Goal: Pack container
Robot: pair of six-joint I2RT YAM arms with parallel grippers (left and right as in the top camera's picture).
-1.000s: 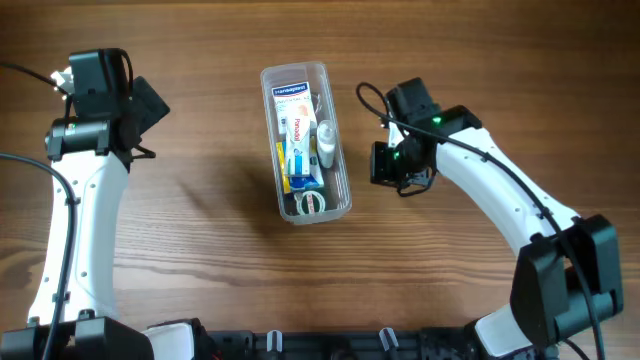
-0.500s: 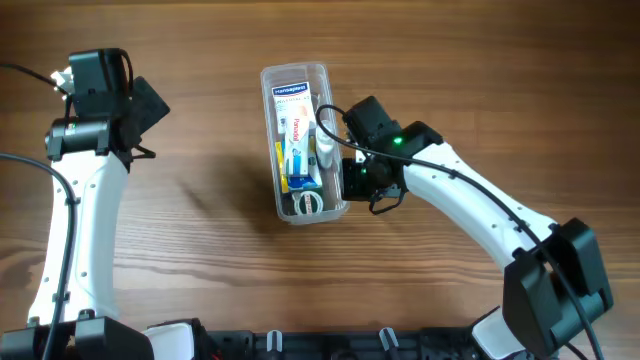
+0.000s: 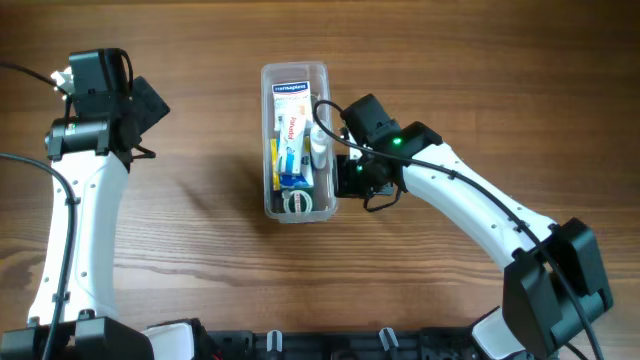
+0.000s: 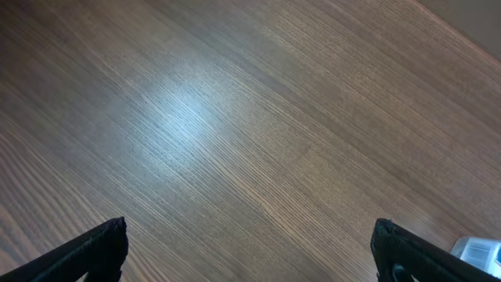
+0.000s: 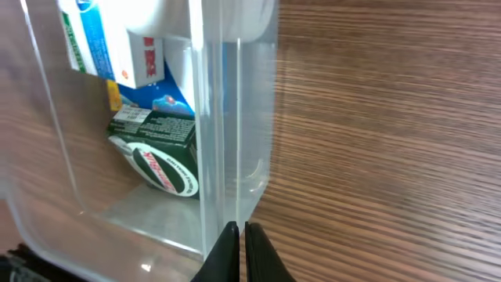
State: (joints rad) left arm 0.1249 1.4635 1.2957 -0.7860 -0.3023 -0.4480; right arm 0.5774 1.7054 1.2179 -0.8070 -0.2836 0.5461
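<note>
Right gripper [image 5: 237, 236]: closed to a slit against the right wall of the container [image 3: 266, 140], at its near corner; pinching or merely pressing, cannot tell. Container mid-way across the table [image 3: 200, 250], just left of that gripper, long axis running front to back. Left gripper [image 4: 249, 227]: spread wide, well apart.

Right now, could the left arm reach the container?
Probably yes. Bare table lies between the left gripper and the near wall of the container; the right gripper is at the opposite wall.

White arms [image 3: 480, 205], black cables [image 3: 15, 156], black right hand [image 5: 239, 243]
</note>
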